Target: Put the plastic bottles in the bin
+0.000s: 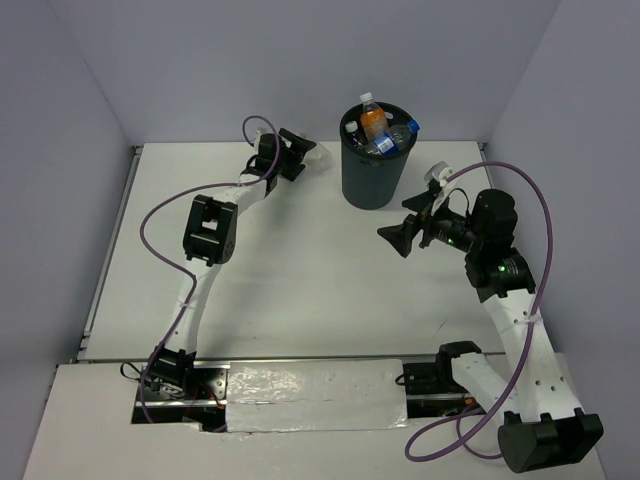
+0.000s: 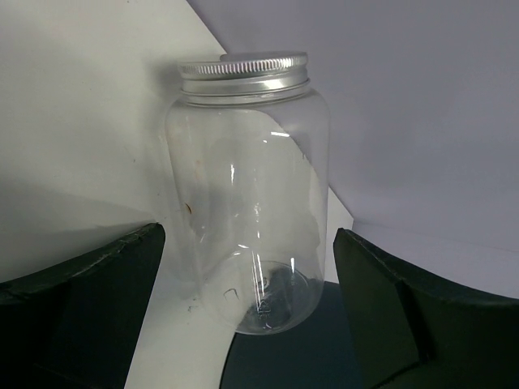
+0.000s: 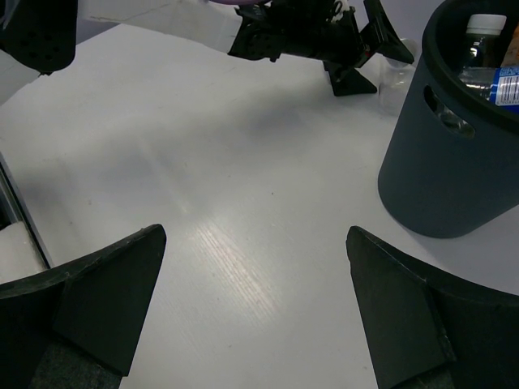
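Left gripper stands wide open around a clear bottle with a silver cap, a finger on either side and neither visibly pressing it. This bottle sits on the table just left of the bin. The bin already holds several bottles, among them an orange bottle and a blue-labelled bottle. By my judgement the task is nearly done: one bottle is left outside, not yet gripped. The left arm stretches far across the table. The right gripper, wide open and empty, hovers near the bin's right side.
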Controlling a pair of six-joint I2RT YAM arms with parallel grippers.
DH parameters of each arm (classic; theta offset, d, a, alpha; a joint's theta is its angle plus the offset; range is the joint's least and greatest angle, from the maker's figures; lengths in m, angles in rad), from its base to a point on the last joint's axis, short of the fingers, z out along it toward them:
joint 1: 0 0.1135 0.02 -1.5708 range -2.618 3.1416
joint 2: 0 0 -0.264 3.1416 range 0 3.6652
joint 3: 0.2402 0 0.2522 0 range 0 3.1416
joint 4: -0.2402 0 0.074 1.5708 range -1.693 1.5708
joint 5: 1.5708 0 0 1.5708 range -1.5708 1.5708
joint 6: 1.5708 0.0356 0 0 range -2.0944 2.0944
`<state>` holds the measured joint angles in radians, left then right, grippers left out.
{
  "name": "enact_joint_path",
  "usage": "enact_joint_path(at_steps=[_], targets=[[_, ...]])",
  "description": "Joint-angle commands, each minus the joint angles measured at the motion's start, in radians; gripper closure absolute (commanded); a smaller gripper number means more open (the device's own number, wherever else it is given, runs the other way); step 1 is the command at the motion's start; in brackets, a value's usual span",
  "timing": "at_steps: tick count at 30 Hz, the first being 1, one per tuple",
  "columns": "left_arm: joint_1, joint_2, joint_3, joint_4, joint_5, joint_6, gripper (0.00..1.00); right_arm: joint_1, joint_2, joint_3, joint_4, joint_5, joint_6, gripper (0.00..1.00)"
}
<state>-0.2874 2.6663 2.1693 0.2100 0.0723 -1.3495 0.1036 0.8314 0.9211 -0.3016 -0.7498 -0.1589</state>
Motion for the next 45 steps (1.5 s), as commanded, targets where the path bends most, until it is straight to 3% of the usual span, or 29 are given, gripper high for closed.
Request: enact_joint_path(at_steps=[1, 22, 25, 37, 45], targets=[[-0.002, 0.03, 0.027, 0.017, -0.006, -0.019, 0.0, -0.005, 0.006, -0.005, 0.021, -0.016, -0.011, 0.0], [-0.004, 0.032, 0.035, -0.006, -0.019, 0.012, 0.0, -0.005, 0.023, -0.002, 0.015, -0.019, -0.019, 0.01], [-0.002, 0.033, 0.046, -0.018, -0.025, 0.023, 0.04, -0.005, 0.021, -0.002, 0.015, -0.017, -0.018, 0.0], [0.002, 0.0, -0.008, 0.052, 0.03, 0.055, 0.48, -0.005, 0.014, -0.004, 0.016, -0.01, -0.018, 0.0], [0.019, -0.134, -0.132, 0.149, 0.118, 0.162, 0.75, -0.01, -0.005, -0.005, 0.019, 0.001, -0.021, 0.0]])
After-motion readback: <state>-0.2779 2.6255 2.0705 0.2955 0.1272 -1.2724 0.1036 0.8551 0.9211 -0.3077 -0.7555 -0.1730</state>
